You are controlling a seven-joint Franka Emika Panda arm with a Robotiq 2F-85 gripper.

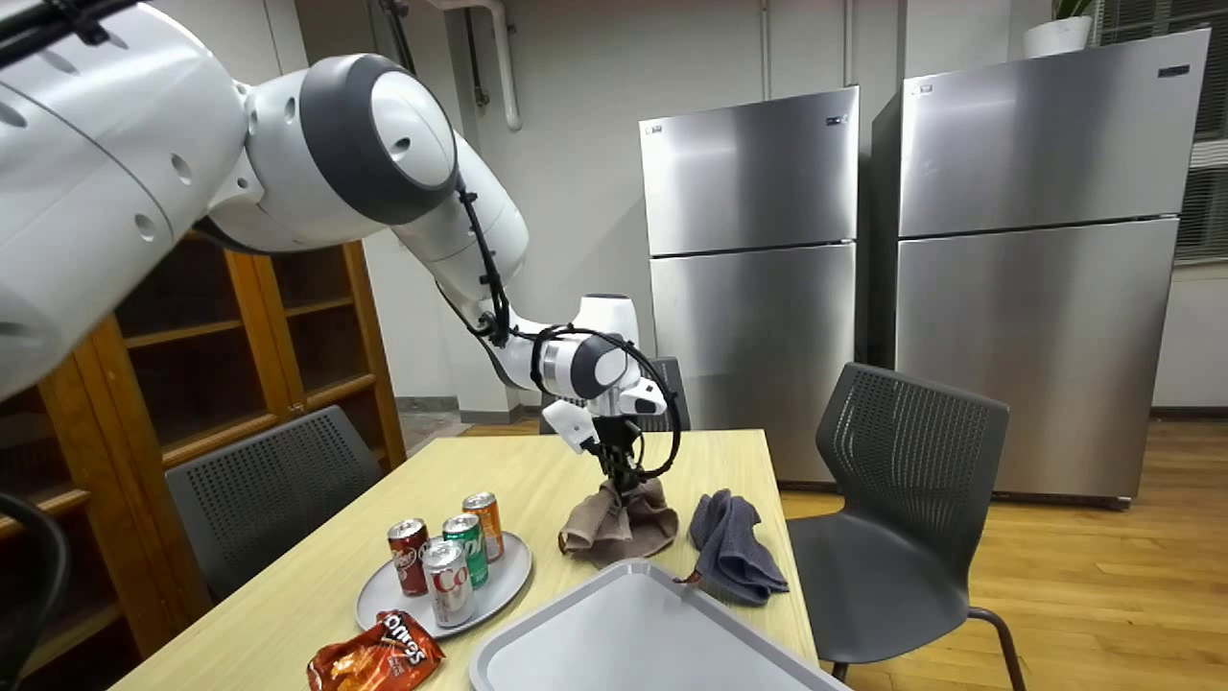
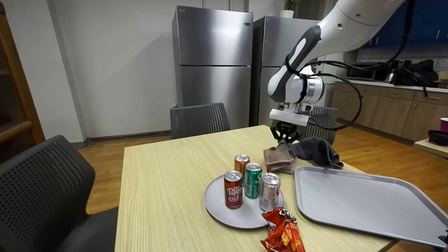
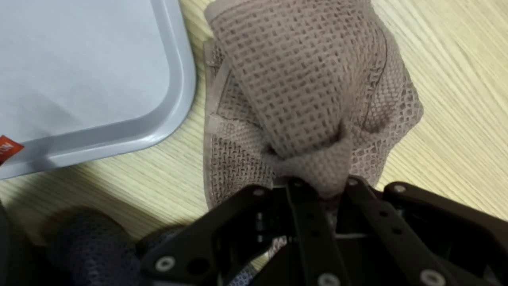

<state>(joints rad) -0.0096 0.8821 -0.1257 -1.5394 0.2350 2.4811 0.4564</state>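
My gripper [image 3: 323, 192] points down and is shut on a bunched fold of a brown waffle-weave cloth [image 3: 293, 79]. The pinched part rises between the fingers, while the rest of the cloth spreads on the wooden table. Both exterior views show the gripper [image 1: 622, 480] above the brown cloth [image 1: 609, 533], gripping its top. Beside it lies a crumpled dark blue-grey cloth [image 1: 734, 547], partly seen in the wrist view under the gripper's side. A grey tray [image 3: 180, 79] sits close to the brown cloth, a gap of table between them. The fingertips are partly covered by fabric.
A round grey plate [image 2: 218, 206] carries several soda cans, among them a red can [image 2: 233, 190] and a green can [image 2: 252, 180]. A red chip bag [image 2: 283, 231] lies by the plate. Dark chairs [image 1: 902, 537] stand around the table [image 2: 157, 182]; two steel refrigerators [image 1: 753, 288] stand behind.
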